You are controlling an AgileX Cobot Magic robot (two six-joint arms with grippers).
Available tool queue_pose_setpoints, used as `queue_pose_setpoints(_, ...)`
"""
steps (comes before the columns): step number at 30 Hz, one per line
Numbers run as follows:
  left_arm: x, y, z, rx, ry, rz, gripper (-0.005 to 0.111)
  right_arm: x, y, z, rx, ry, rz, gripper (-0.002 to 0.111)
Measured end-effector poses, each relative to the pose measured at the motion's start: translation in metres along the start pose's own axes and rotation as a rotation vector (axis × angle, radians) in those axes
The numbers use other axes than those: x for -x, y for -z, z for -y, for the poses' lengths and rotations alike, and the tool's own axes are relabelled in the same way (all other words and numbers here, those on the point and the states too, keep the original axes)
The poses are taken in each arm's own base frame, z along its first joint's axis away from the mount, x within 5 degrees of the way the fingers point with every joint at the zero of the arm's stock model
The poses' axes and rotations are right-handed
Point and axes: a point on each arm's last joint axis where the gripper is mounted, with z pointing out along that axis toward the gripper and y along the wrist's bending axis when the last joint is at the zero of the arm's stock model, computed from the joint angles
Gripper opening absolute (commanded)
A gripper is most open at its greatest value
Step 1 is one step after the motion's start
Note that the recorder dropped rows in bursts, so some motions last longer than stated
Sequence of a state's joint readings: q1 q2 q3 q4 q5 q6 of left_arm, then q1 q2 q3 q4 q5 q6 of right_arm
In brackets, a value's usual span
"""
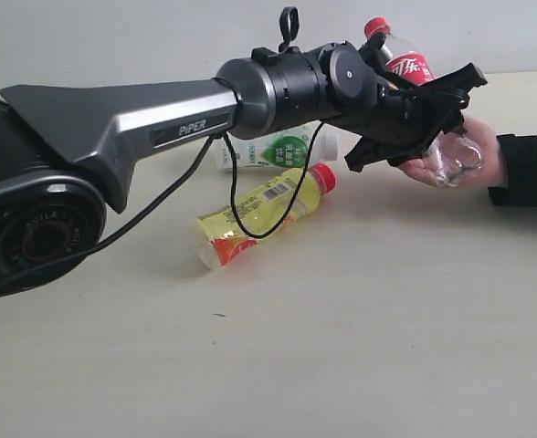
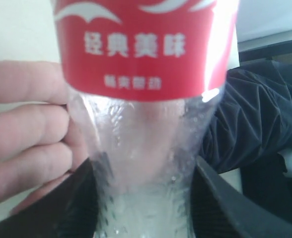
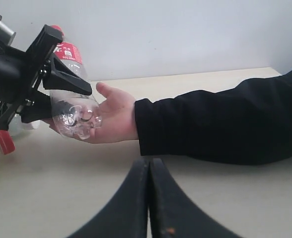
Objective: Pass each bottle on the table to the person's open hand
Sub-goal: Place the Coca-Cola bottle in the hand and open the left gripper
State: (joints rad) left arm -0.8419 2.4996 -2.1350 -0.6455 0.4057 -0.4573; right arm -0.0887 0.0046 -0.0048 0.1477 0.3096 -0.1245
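My left gripper [image 1: 430, 114] is shut on the clear bottle with the red label [image 1: 407, 64] and red cap, fingers on either side of its lower body [image 2: 146, 198]. The bottle's base rests in the person's open hand [image 1: 480, 162], whose fingers [image 2: 27, 124] lie beside it. The yellow-labelled bottle [image 1: 268, 205] lies on its side on the table [image 1: 342, 347]. Behind it, partly hidden by the arm, lies the white-and-green-labelled bottle [image 1: 278, 149]. The fruit-pictured bottle is out of view. My right gripper [image 3: 149, 168] is shut and empty, well above the table, facing the hand [image 3: 113, 116].
The person's black sleeve [image 3: 220, 121] stretches in from the right along the table's far side. A black cable [image 1: 241, 210] hangs from the left arm over the yellow-labelled bottle. A pale wall stands behind the table.
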Motion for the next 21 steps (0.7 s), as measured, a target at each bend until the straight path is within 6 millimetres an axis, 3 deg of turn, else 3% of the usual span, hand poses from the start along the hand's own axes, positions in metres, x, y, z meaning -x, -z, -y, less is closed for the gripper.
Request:
queue_pose_setpoints(10,-0.0026,-0.0052,-0.0061,0.008,0.016,-0.012,0.053,0.0000,0.0000,0.0000,0.000,0.000,0.000,0.000)
queue_pose_setpoints(21,-0.0042,-0.0052,-0.0067,0.015,-0.026,-0.029,0.064,0.0000,0.0000,0.0000,0.000,0.000,0.000,0.000)
